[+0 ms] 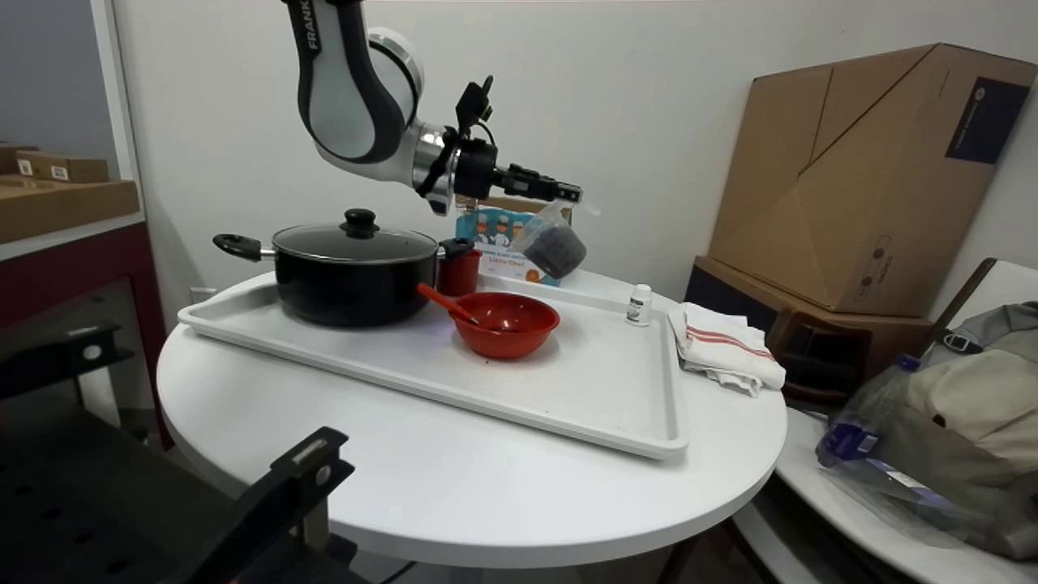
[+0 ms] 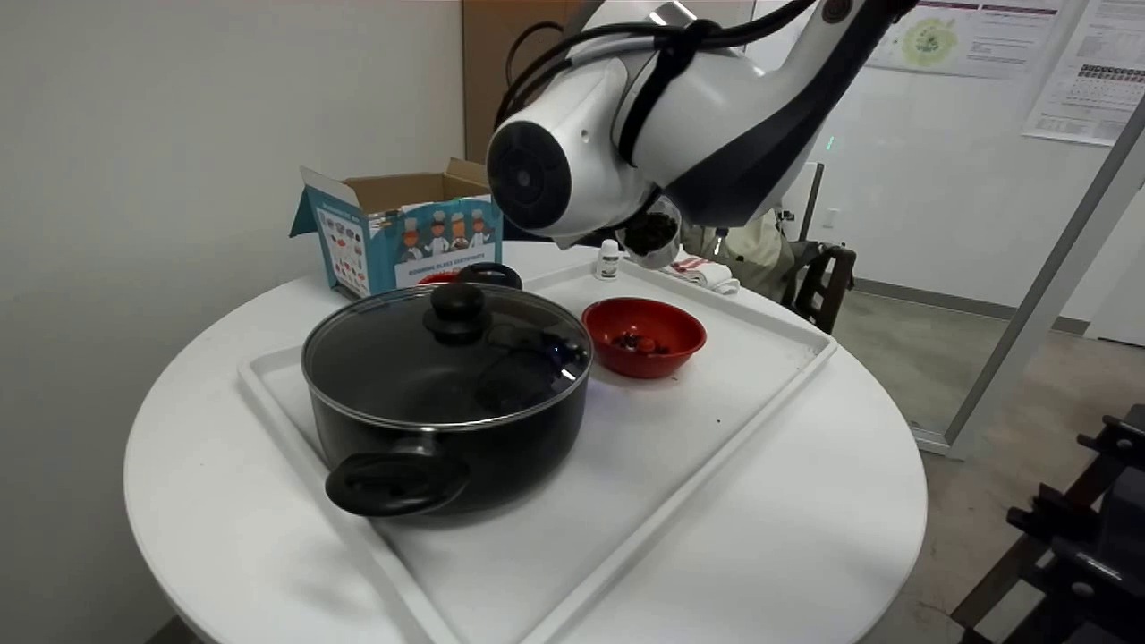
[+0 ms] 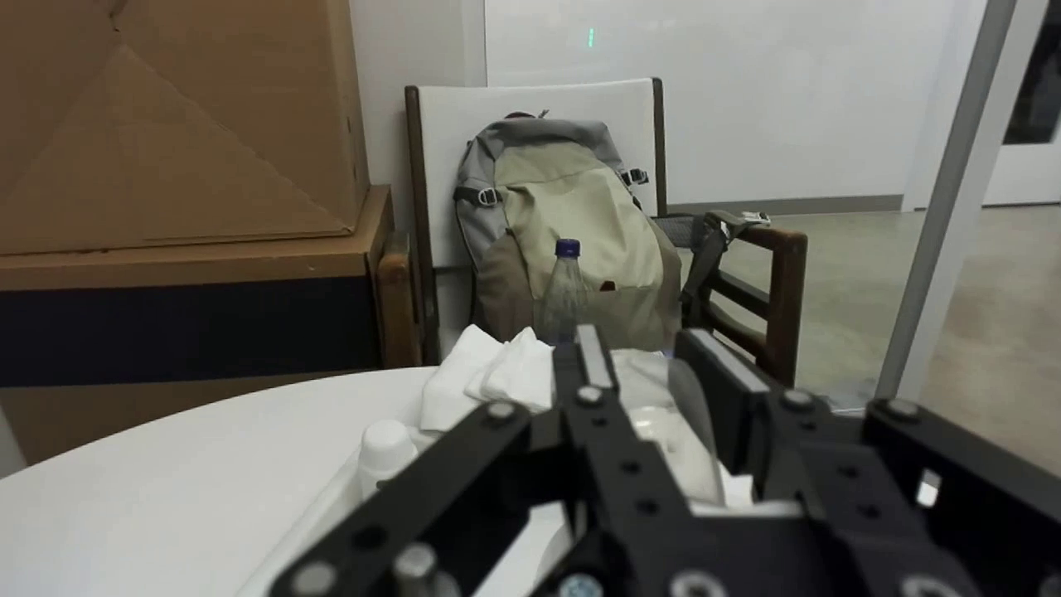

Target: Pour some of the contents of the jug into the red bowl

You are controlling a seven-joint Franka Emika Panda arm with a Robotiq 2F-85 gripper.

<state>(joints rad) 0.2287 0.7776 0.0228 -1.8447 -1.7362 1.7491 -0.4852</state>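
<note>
The jug (image 1: pixel 554 245) is a translucent cup with dark contents. It hangs tilted in the air under my gripper (image 1: pixel 571 193). In an exterior view its open mouth and dark contents (image 2: pixel 651 234) show past the arm. In the wrist view its clear wall (image 3: pixel 680 452) stands between my fingers (image 3: pixel 642 344), which are closed on it with a gap its width. The red bowl (image 1: pixel 507 326) sits on the tray, lower than the jug and to one side; it shows in the exterior views. Dark bits lie in it, and a red handle (image 1: pixel 442 302) sticks out over its rim.
A large black lidded pot (image 1: pixel 357 276) stands beside the bowl on the white tray (image 1: pixel 422 389). A red cup (image 1: pixel 460 273) and an open cardboard box (image 2: pixel 402 237) are behind. A small white bottle (image 1: pixel 639 307) and a folded towel (image 1: pixel 726 345) are at the far end.
</note>
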